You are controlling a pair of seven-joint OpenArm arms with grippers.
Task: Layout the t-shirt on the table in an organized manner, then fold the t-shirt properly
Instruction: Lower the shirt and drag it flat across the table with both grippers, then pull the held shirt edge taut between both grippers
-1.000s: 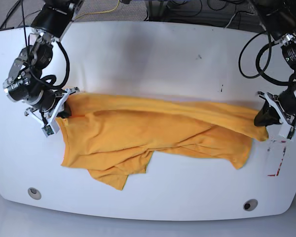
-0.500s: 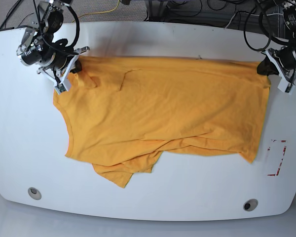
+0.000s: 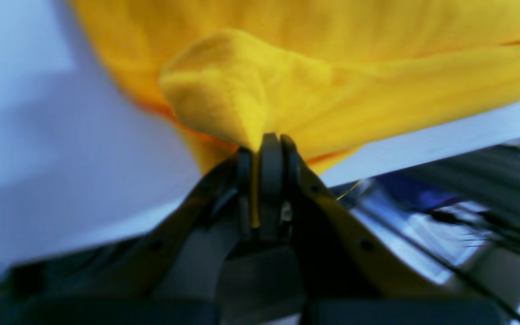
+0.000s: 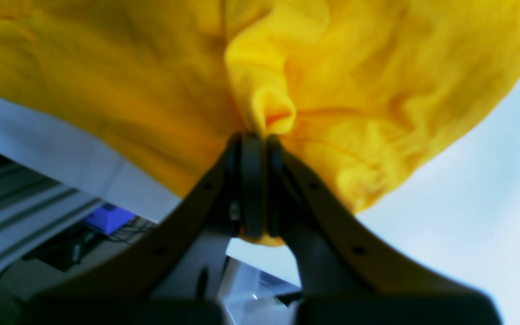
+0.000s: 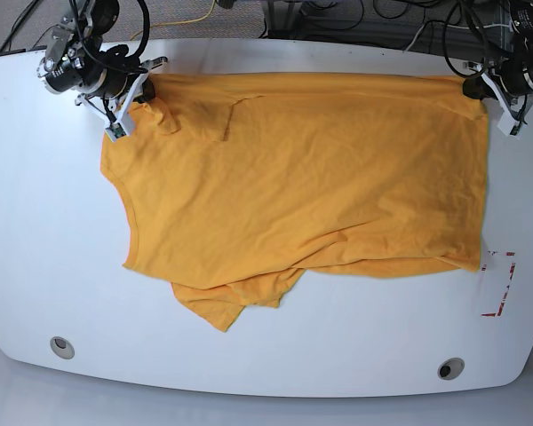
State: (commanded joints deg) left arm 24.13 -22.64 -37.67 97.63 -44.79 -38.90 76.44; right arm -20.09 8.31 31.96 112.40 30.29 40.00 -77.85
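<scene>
My left claw is clamped tight on one far corner of the bright orange-yellow cloth t-shirt, and my right claw is clamped just as tight on the opposite far corner. In each wrist view my jaws are pressed together with a bunched fold of yellow fabric squeezed between them: the left claw with a puffed lump of cloth above it, the right claw with a curled tuck of cloth above it.

The t-shirt lies spread across the far half of the glossy white surface, its top edge stretched nearly straight between my two claws, close to the surface's far edge. The main panel is mostly flat with light creases. At its near edge a crumpled flap sticks out from under it, left of centre in the base view. A red rectangular outline is marked on the surface just beside the shirt's near corner on my left arm's side.
</scene>
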